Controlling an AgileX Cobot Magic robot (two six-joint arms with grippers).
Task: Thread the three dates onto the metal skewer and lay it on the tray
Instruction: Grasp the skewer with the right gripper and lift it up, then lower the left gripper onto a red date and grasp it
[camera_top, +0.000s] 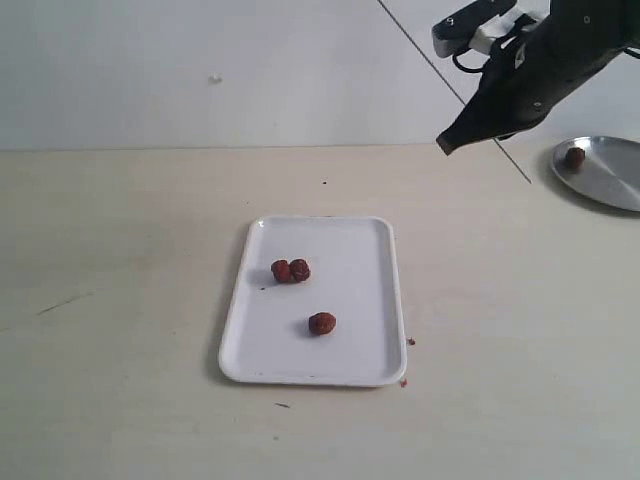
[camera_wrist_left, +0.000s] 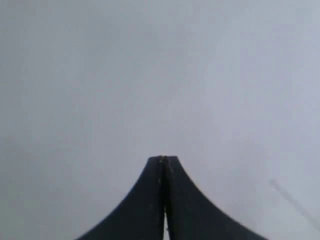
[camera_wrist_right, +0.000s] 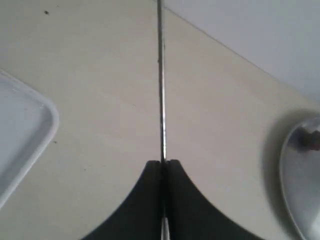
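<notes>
Three dates lie on the white tray (camera_top: 352, 262) at the table's middle: two touching each other (camera_top: 281, 271) (camera_top: 299, 269) and one alone (camera_top: 322, 323) nearer the front. My right gripper (camera_top: 445, 145) hangs high at the back right, shut on the thin metal skewer (camera_top: 420, 48), which slants across it. In the right wrist view the skewer (camera_wrist_right: 161, 90) runs straight out past the closed right gripper (camera_wrist_right: 164, 161), with a tray corner (camera_wrist_right: 25, 125) to one side. My left gripper (camera_wrist_left: 163, 158) is shut on nothing and faces a blank grey surface. It is outside the exterior view.
A round shiny metal plate (camera_top: 610, 175) with one dark-red fruit (camera_top: 574, 157) on it sits at the table's right edge, just beyond the right gripper; the right wrist view also shows this plate (camera_wrist_right: 300, 190). A pale wall rises behind the table. Small crumbs lie by the tray's front right corner (camera_top: 404, 381).
</notes>
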